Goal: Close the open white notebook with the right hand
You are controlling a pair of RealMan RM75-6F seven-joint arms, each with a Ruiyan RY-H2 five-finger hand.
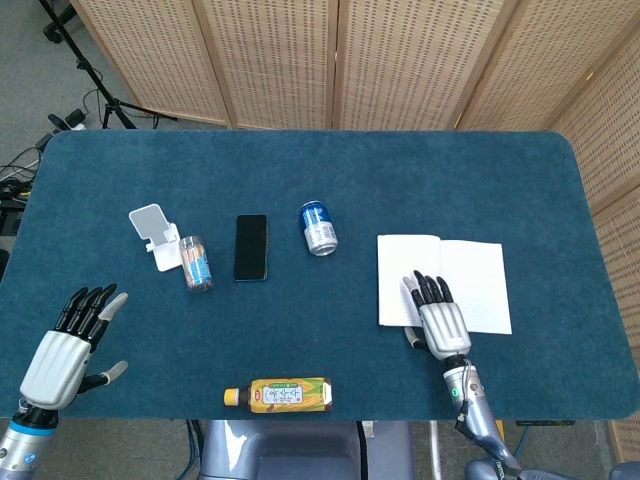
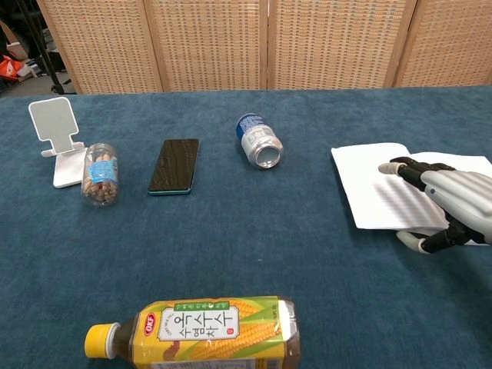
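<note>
The white notebook [image 1: 470,268] [image 2: 369,181] lies open and flat on the blue table at the right. My right hand [image 1: 437,315] [image 2: 452,202] lies palm down on its left page, fingers straight and pointing away from me, thumb off the near edge on the cloth. It grips nothing. My left hand [image 1: 65,345] hovers open over the table's near left corner, fingers spread; the chest view does not show it.
A blue can [image 1: 319,227] lies on its side left of the notebook. Further left are a black phone [image 1: 250,246], a jar of pencils [image 1: 196,263] and a white phone stand [image 1: 155,235]. A corn tea bottle [image 1: 280,394] lies at the near edge.
</note>
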